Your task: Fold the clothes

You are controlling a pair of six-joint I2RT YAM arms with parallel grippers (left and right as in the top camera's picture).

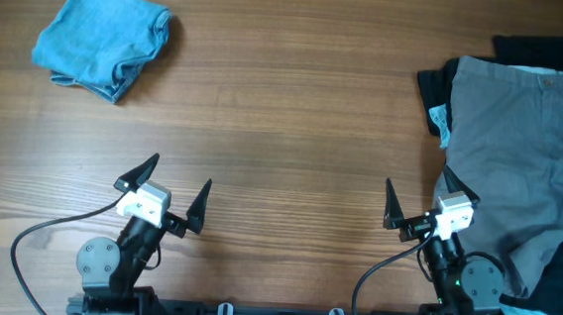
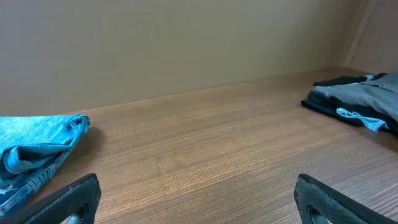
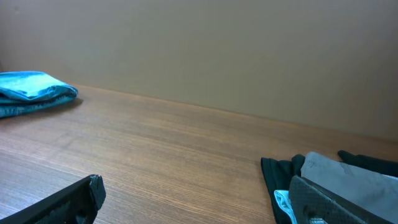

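Shorts [image 1: 531, 145] (grey) unfolded — right gripper [image 1: 430, 195] spread.

Wooden table [image 1: 295, 109], plain beige wall [image 2: 186, 43]

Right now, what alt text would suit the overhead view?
Seen from above, grey shorts lie spread over black clothes at the wooden table's right edge, with a bundled light-blue garment at far left. The left gripper and right gripper sit open near the front, holding nothing.
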